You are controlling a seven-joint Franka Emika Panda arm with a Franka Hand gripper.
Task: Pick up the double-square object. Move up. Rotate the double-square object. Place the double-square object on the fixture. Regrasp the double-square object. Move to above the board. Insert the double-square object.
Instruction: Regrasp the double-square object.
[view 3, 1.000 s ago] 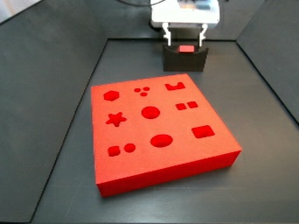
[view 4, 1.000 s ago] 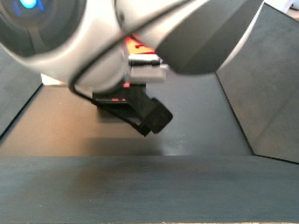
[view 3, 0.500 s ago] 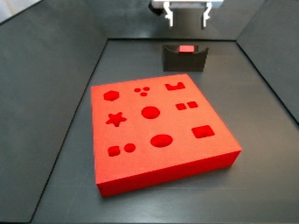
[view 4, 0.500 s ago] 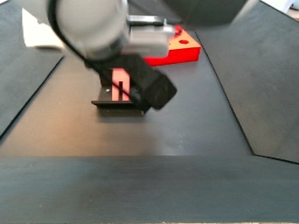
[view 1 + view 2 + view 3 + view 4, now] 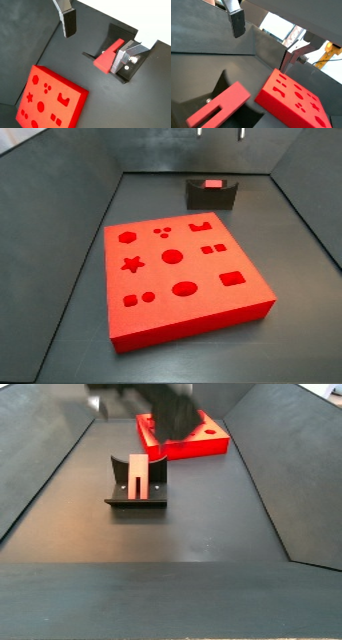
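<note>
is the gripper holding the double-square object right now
No, the double-square object rests on the fixture, while the gripper hangs above it with nothing between its open fingers.

A side view looks down from high at the near end, board (image 5: 183, 278) close, fixture (image 5: 210, 194) behind. A side view sits low at the opposite end, fixture (image 5: 136, 483) near, board (image 5: 185, 436) far. Both wrist views look down past the gripper (image 5: 97, 37) fingers, sharing board (image 5: 52, 105) and fixture.
</note>
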